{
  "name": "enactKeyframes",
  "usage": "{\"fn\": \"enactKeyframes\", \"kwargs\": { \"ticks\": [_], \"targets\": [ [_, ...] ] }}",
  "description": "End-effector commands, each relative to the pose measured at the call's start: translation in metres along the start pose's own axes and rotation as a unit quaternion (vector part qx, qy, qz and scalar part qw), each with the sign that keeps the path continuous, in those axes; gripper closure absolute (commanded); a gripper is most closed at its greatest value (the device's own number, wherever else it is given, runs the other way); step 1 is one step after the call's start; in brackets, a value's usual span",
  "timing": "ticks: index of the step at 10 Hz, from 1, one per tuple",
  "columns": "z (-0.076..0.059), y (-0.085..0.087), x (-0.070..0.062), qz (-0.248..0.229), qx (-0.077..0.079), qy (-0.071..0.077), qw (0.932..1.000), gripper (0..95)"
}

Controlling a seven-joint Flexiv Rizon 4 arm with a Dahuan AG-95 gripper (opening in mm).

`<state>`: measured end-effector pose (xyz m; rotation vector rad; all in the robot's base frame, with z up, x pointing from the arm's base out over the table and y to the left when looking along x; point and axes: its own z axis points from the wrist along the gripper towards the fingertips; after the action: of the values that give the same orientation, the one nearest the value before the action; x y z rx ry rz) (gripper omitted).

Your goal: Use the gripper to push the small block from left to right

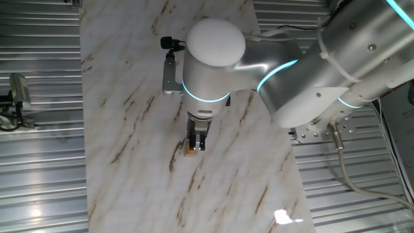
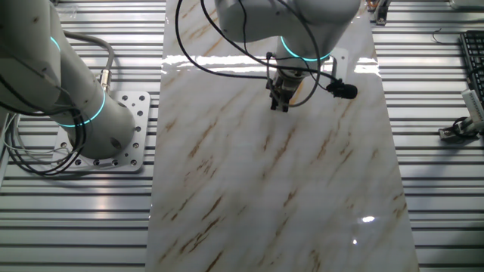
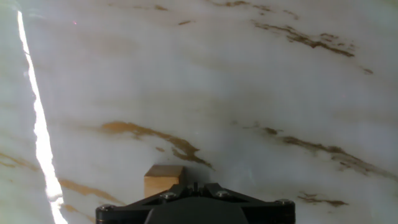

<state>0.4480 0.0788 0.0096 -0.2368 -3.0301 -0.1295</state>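
Observation:
The small block [image 3: 163, 180] is a tan wooden cube on the white marble slab. In the hand view it sits at the bottom, just left of the gripper's dark tip, which meets in a point with no gap. In one fixed view the block [image 1: 192, 153] peeks out at the foot of the gripper [image 1: 196, 146], which points straight down at the slab and touches or nearly touches the block. In the other fixed view the gripper [image 2: 280, 103] hangs low over the slab's far part; the block is hidden there.
The marble slab [image 1: 136, 162] with brown veins lies on a ribbed metal table. The arm's base [image 2: 91, 128] stands beside the slab. A small black camera [image 1: 169, 43] sticks out from the wrist. A grey device [image 1: 16, 97] sits off the slab.

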Motion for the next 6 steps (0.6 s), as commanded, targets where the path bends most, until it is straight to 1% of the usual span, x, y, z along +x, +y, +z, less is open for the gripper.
{"fn": "enactKeyframes", "kwargs": {
  "ticks": [1, 3, 4, 6],
  "targets": [
    [-0.002, -0.006, -0.002, -0.012, 0.008, 0.0, 0.9999, 95.0],
    [-0.005, -0.016, -0.004, -0.023, 0.003, 0.004, 0.9997, 95.0],
    [-0.007, -0.02, -0.005, -0.027, 0.003, 0.007, 0.9996, 95.0],
    [-0.01, -0.022, -0.004, -0.024, 0.006, 0.009, 0.9996, 95.0]
  ]
}}
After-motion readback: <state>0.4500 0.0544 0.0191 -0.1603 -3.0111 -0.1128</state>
